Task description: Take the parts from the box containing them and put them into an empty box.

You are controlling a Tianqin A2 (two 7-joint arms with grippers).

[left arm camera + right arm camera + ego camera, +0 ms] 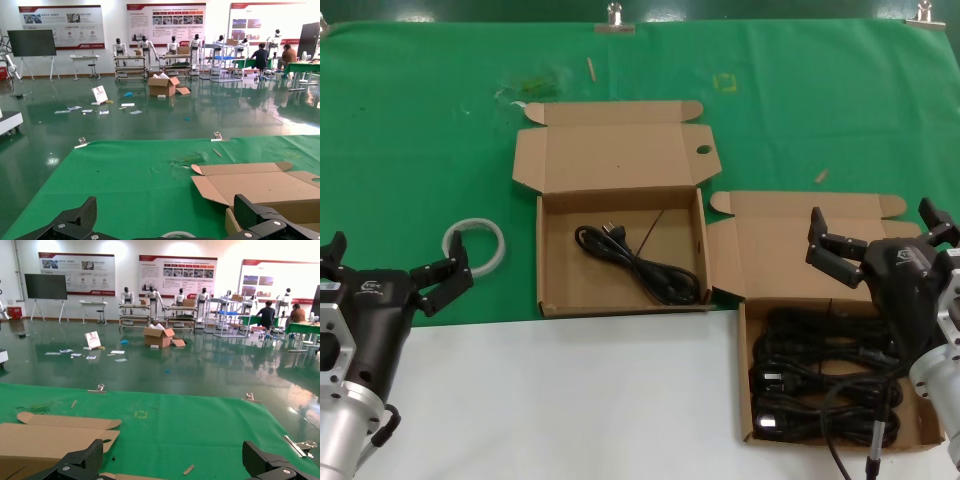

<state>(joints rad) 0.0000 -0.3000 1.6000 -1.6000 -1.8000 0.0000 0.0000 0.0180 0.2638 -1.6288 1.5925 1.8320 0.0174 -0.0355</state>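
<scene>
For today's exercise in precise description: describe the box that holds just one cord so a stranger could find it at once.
Start at the green cloth covering the far part of the table. Two open brown cardboard boxes sit at its near edge; take the box nearer the middle, beside the whitish ring. It holds a single black cord, whereas its neighbour under the right gripper is packed with cords.

The left arm enters at the lower left of the head view, its silver wrist rising into a black housing, and the left gripper [395,262] points up and rightward with its fingers spread wide apart, holding nothing. The right arm enters at the lower right edge, its right gripper [875,232] aimed up and leftward, fingers likewise splayed apart and empty.
</scene>
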